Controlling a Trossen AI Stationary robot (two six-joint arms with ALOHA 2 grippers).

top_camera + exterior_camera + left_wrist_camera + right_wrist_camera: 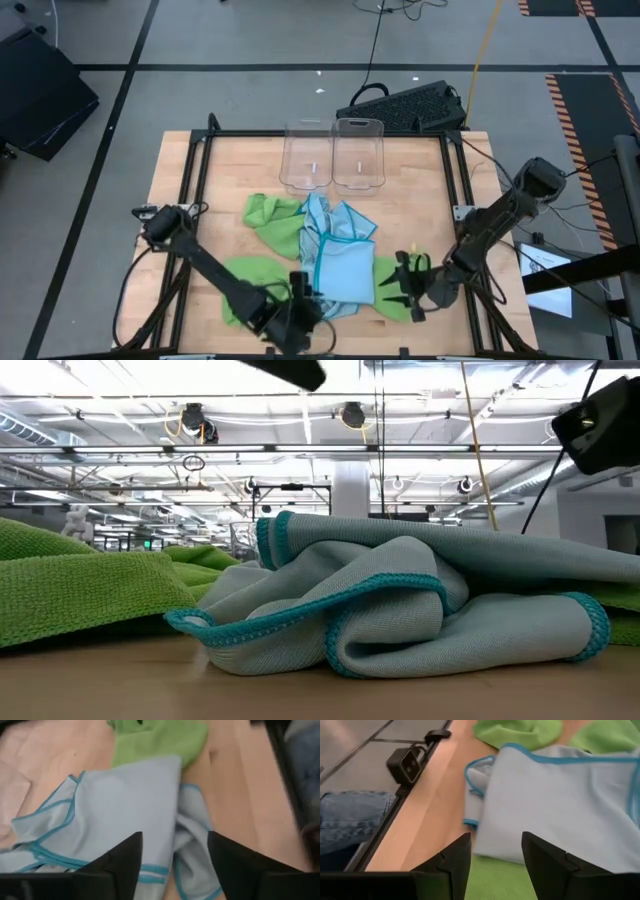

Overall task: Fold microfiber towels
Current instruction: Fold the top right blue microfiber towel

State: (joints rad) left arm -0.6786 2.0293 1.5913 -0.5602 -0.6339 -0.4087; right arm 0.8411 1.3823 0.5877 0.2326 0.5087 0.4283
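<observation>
A pale wooden tabletop [420,180] with a black metal frame stands on a grey floor marked with dark lines; in the low view, an open industrial ceiling with pipes and strip lights fills the background. At the far edge of the tabletop stand two clear plastic bins [333,155], side by side and touching, both rounded at the corners. A black case with a handle lies on the floor just beyond them.

The microfiber towels are heaped at the middle and near side of the tabletop. A light blue towel [343,270], edged in darker teal stitching, lies as a rough flat rectangle on top, with a second rumpled light blue towel [335,220] just behind it, toward the bins. Lime green towels [272,217] with a nubbly, looped weave spread out beneath and to both sides (one corner of green shows by the right arm). In the low view, the blue cloth [400,615] bunches in soft rolled folds, its ribbed hem clearly visible.

The left claw [300,292] is low at the near left edge of the blue rectangle, fingers spread apart above the cloth. The right claw [408,283] is at the rectangle's near right edge, fingers also spread, holding nothing.

No readable writing is visible.
</observation>
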